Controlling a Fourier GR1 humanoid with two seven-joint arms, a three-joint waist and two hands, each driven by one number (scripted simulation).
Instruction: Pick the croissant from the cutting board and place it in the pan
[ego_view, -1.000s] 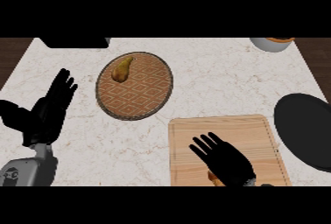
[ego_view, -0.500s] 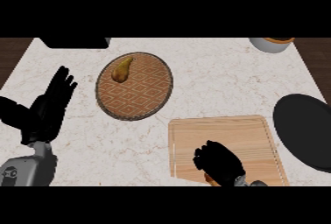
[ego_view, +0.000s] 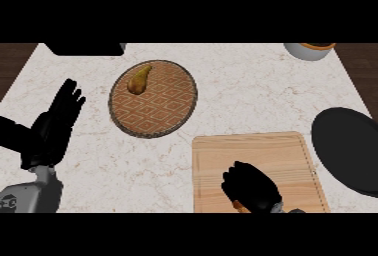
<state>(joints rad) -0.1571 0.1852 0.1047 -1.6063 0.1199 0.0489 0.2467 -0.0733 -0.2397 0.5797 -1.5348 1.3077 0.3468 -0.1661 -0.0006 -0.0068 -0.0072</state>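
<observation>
No readable writing shows anywhere. The marble counter has open room across its middle and far right. The wooden cutting board lies at the near edge, just left of the black pan, which the right edge cuts off. A patterned woven plate sits far left of the board, bearing a pear. The left hand rests with straight fingers at the left. The right hand curls over the board's near part, closed round the croissant, of which only a sliver shows.
</observation>
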